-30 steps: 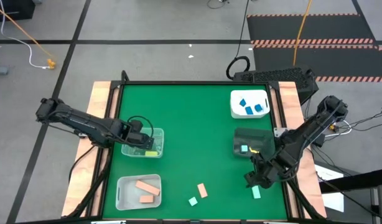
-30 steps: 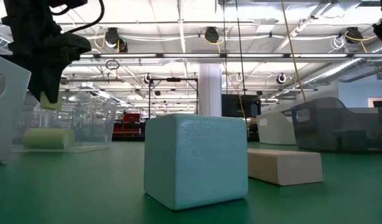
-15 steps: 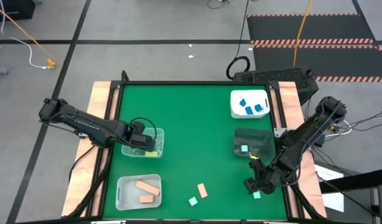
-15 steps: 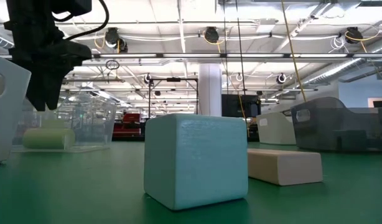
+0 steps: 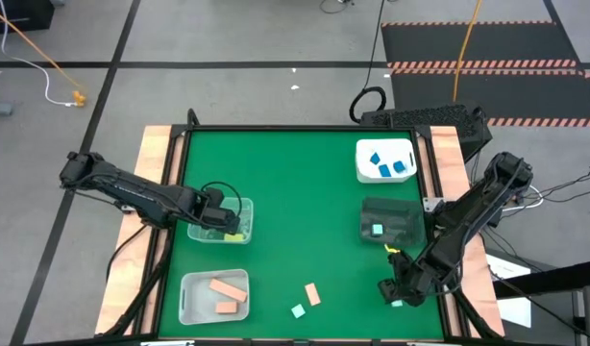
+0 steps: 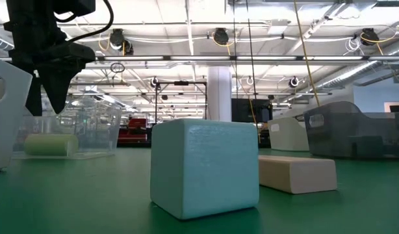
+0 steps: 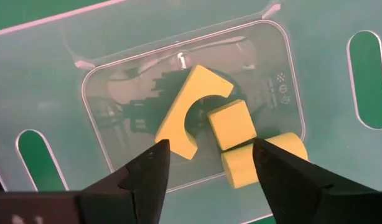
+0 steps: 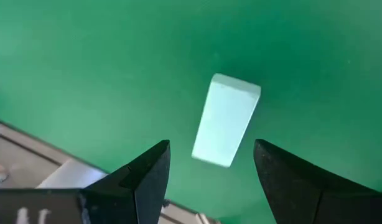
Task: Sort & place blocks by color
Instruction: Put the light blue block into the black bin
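Right claw (image 8: 206,158): spread, poised over a mint bar (image 8: 226,119) by the worktop (image 5: 295,192) near-right edge.
Loose blocks: mint cube (image 5: 298,311), peach bar (image 5: 313,294), open green around them.
Left claw (image 7: 206,152): spread above clear tub (image 5: 221,220) of yellow blocks (image 7: 192,112).

A green table (image 5: 295,192) carries four tubs: clear (image 5: 239,207), white (image 5: 191,300), white (image 5: 364,165), dark (image 5: 403,216)

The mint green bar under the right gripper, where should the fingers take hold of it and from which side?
Grip the mint green bar across its narrow width, at the middle of its two long sides, coming straight down from above. It lies flat on the green table with bare mat all round, and the right gripper hangs open over it, though the fingers may need turning to square with the long sides.
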